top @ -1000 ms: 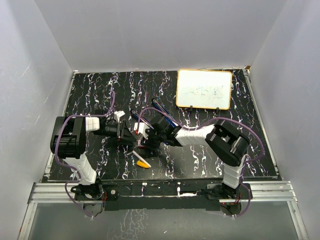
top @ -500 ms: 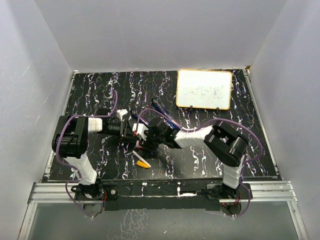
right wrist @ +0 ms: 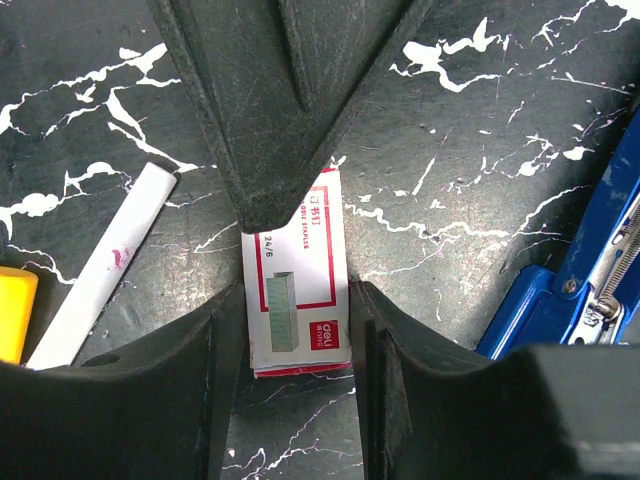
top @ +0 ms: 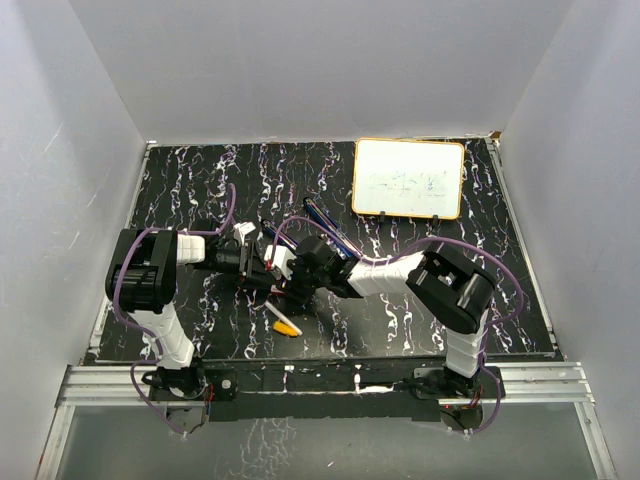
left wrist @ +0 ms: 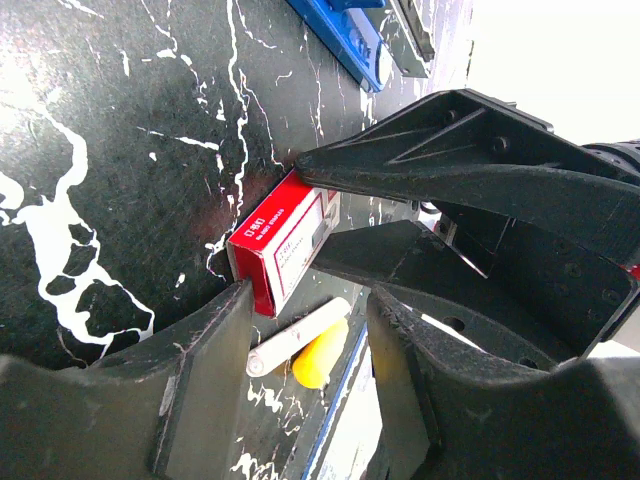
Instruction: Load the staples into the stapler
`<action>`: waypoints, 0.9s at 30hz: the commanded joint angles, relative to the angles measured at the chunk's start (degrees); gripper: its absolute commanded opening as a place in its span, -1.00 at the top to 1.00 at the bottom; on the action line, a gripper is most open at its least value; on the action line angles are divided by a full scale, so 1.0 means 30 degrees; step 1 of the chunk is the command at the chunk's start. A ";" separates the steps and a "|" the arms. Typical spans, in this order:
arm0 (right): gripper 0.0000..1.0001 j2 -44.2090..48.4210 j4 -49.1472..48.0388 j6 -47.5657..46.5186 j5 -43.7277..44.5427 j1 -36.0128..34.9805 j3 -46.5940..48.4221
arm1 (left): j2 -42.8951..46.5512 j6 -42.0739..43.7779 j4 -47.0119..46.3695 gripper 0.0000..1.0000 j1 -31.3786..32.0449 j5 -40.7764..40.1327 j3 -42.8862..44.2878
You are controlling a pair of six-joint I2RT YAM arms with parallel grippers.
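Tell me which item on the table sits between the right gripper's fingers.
The red-and-white staple box; the white marker lies outside the fingers on one side, the blue stapler on the other.

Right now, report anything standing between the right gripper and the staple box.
Nothing visible does. The staple box lies between the fingers of the right gripper, which flank its long sides. The left gripper reaches its far end from the opposite side. The marker lies off to one side, apart from it.
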State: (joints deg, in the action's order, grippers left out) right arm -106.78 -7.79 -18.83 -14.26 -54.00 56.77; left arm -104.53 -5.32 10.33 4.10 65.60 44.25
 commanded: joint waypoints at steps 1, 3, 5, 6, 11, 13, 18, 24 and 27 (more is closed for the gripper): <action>0.10 -0.0747 -0.0127 0.0008 0.0537 -0.0024 0.0025 | 0.0082 0.0207 0.0337 0.08 0.0112 0.1471 0.0419; 0.10 -0.0802 -0.0113 0.0011 0.0535 -0.0012 0.0023 | 0.0231 0.0184 0.0251 0.08 0.0193 0.1738 0.0391; 0.10 -0.0849 -0.0123 0.0010 0.0513 -0.0018 0.0063 | 0.0361 0.0095 0.0108 0.09 0.0280 0.1878 0.0314; 0.10 -0.0866 -0.0112 0.0011 0.0507 -0.0018 0.0104 | 0.0409 0.0041 0.0030 0.09 0.0323 0.1934 0.0287; 0.10 -0.0952 -0.0018 0.0009 0.0440 -0.0013 0.0278 | 0.0284 0.0143 0.0083 0.10 0.0775 0.1999 0.0469; 0.10 -0.0910 0.0030 -0.0019 0.0364 -0.0040 0.0332 | 0.0218 0.0162 0.0080 0.11 0.0977 0.2059 0.0522; 0.10 -0.0909 0.0049 -0.0018 0.0359 -0.0033 0.0455 | -0.0029 0.0133 0.0014 0.11 0.1266 0.2357 0.0629; 0.11 -0.1051 0.0040 0.0115 0.0166 -0.0042 0.0866 | -0.0767 0.0474 0.0397 0.09 0.1549 0.2913 0.0877; 0.10 -0.1176 0.0063 0.0212 0.0118 -0.0032 0.1137 | -0.1311 0.0795 0.0877 0.08 0.1672 0.3160 0.1182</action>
State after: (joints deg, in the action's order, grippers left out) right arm -107.37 -7.03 -18.02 -14.87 -53.93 57.76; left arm -107.09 -4.62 9.56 7.22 68.10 46.15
